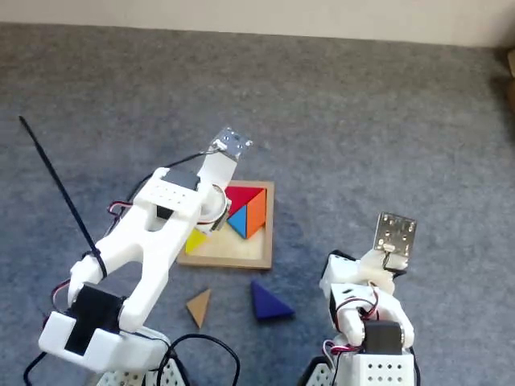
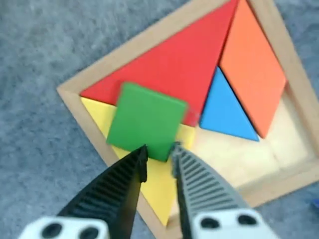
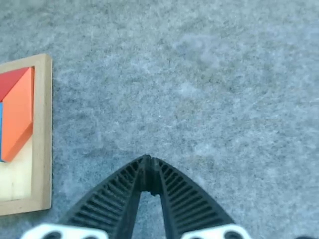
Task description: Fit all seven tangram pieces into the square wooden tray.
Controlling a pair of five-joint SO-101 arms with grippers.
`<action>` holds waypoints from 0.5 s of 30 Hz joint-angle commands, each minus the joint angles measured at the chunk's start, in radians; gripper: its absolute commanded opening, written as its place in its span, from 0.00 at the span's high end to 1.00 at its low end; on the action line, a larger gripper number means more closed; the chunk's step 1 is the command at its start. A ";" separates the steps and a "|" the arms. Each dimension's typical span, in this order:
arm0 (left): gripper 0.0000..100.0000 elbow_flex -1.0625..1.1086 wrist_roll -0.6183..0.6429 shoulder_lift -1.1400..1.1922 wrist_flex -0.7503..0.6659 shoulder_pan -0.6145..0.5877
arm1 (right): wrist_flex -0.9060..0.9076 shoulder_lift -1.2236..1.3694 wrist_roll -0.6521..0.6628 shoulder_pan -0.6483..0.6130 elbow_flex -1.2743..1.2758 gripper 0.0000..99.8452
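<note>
Though seven tangram pieces show, four lie flat in the square wooden tray: red triangle, orange parallelogram, light-blue triangle, yellow triangle | green square over the yellow and red, its edge pinched in the left gripper, jaws narrowly parted | tan triangle and dark-blue triangle on the grey carpet, off the tray's edge nearest the arms | right gripper empty above carpet beside the tray, jaws pressed together

Your left arm stretches over the wooden tray, where a red piece, orange piece, blue piece and yellow piece show. 2 loose ones, a tan triangle and a dark blue triangle, lie on the table near the tray. Your right arm sits well apart.
</note>
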 commanded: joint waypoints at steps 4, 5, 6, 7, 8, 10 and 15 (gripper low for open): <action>0.92 0.010 0.008 -0.064 0.023 0.031 | -0.018 -0.025 0.014 0.013 0.127 0.99; 0.92 0.022 0.008 -0.090 0.023 0.033 | -0.018 -0.025 0.014 0.013 0.127 0.99; 0.92 0.036 0.008 -0.122 0.023 0.035 | -0.018 -0.025 0.014 0.013 0.127 0.99; 0.92 0.047 0.009 -0.153 0.021 0.035 | -0.018 -0.025 0.014 0.013 0.127 0.99; 0.91 0.059 0.009 -0.185 0.018 0.035 | -0.018 -0.025 0.014 0.013 0.127 0.99; 0.89 0.077 0.009 -0.242 0.017 0.027 | -0.018 -0.025 0.014 0.013 0.127 0.99; 0.85 0.085 0.009 -0.274 -0.048 -0.013 | -0.018 -0.025 0.014 0.013 0.127 0.99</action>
